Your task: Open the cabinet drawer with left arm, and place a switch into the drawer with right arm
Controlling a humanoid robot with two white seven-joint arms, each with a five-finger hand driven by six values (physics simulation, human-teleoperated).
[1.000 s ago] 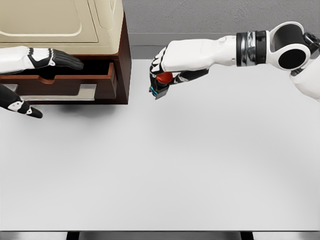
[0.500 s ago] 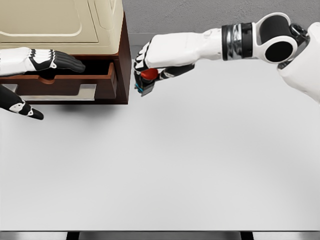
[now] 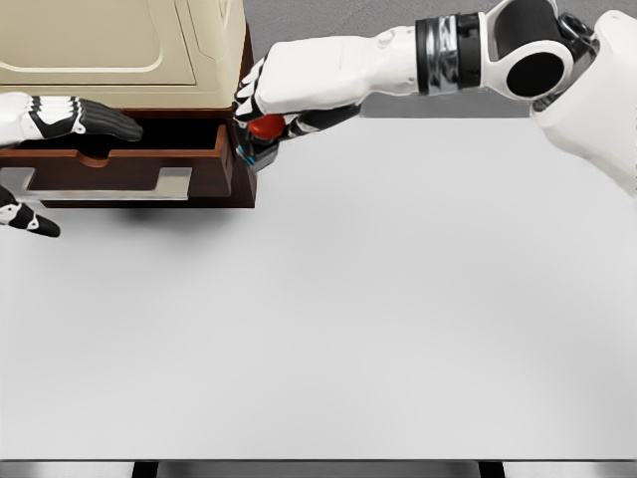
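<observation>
The switch (image 3: 265,127), red-topped, sits gripped in the curled fingers of the right hand (image 3: 274,100) at the upper middle of the frame, just at the right corner of the drawer (image 3: 129,164). The drawer is already pulled out of the cabinet (image 3: 119,45); the left hand (image 3: 75,118) rests over it, fingers extended, holding nothing. Releasing the switch inside remains.

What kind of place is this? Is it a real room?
Probably not a real room: it looks like a computer-made test bench. A plain white table holds a brown cabinet with its drawer open and a large cream-coloured body on top, against a bare grey wall.
</observation>
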